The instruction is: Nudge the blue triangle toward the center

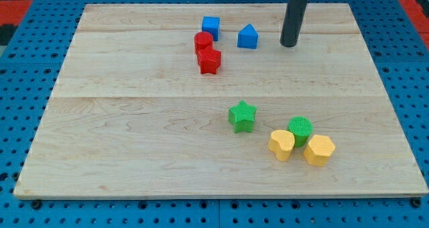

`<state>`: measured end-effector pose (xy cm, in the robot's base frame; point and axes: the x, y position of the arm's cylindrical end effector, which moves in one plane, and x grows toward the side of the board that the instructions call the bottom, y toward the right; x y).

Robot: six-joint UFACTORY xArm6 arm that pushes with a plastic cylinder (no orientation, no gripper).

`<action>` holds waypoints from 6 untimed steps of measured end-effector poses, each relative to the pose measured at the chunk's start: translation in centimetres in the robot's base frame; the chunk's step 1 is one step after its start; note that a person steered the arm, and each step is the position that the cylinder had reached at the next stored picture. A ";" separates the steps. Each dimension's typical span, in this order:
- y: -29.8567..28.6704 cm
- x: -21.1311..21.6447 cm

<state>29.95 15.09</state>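
Note:
The blue triangle [247, 37] sits near the view's top, a little right of the middle of the wooden board [134, 121]. My tip [289, 45] rests on the board to the triangle's right, about one block's width away and not touching it. A blue cube [210, 26] stands to the triangle's left, slightly higher in the view.
A red cylinder [203, 41] and a red star [210, 61] sit close together left of the triangle. A green star [242, 116] lies lower, near the middle. A green cylinder [300, 129], a yellow heart-like block [281, 145] and a yellow hexagon [319, 150] cluster at the lower right.

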 end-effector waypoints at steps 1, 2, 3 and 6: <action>-2.5 -3.2; -5.0 -3.3; -7.4 -3.3; -7.4 -1.5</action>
